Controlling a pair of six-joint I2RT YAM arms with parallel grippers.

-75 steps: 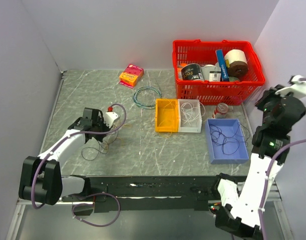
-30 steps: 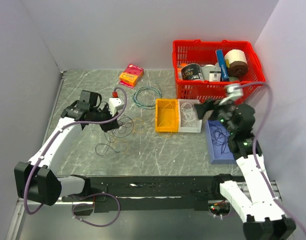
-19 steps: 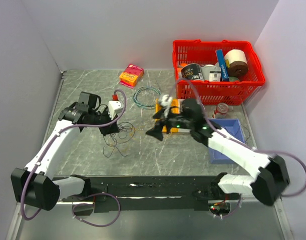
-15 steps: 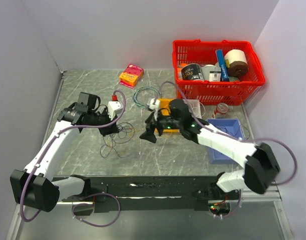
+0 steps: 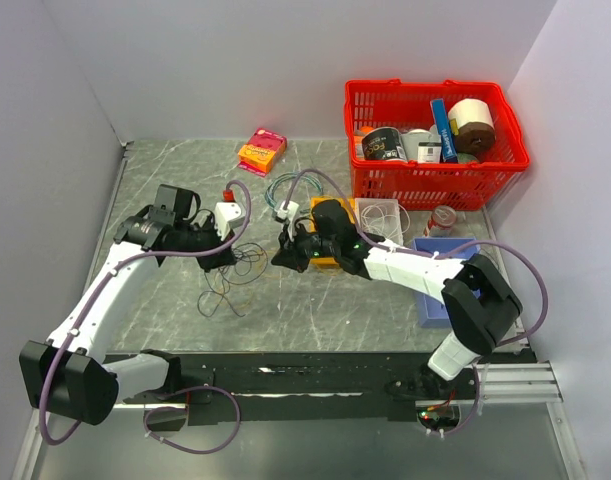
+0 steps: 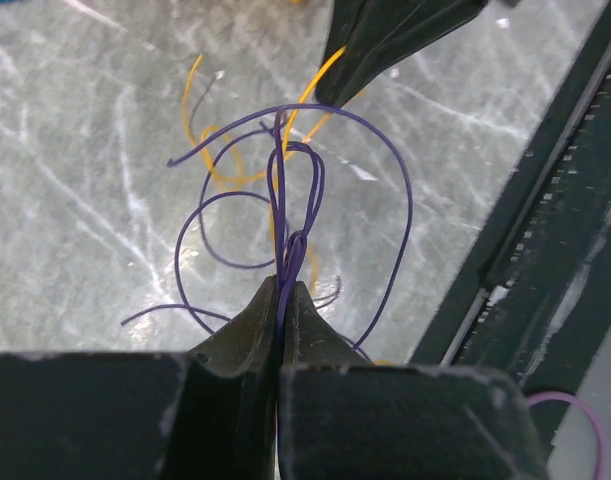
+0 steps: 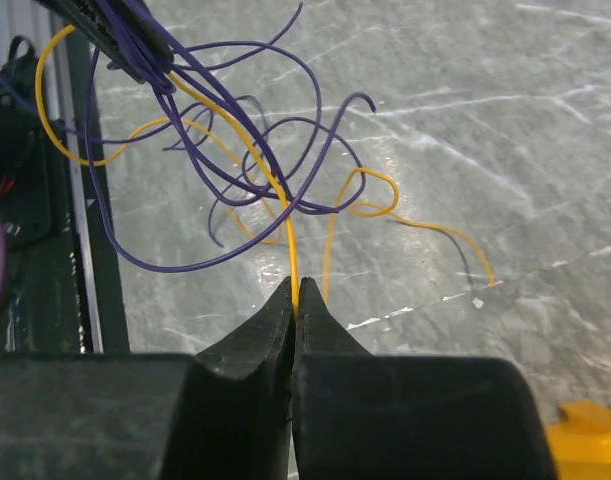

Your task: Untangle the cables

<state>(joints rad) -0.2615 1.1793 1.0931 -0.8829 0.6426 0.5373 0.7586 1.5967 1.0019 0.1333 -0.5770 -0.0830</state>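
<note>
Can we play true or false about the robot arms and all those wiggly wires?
1. The left fingers are pinched shut on purple wire. True.
2. The right fingers are wide open and holding nothing. False: they are shut on a yellow wire.
3. The red basket is empty. False: it holds a paper roll, a can and other things.
4. The yellow wire crosses through the purple wire's loops. True.
5. The pink and orange box sits inside the blue tray. False: it lies on the table, near the back wall.
</note>
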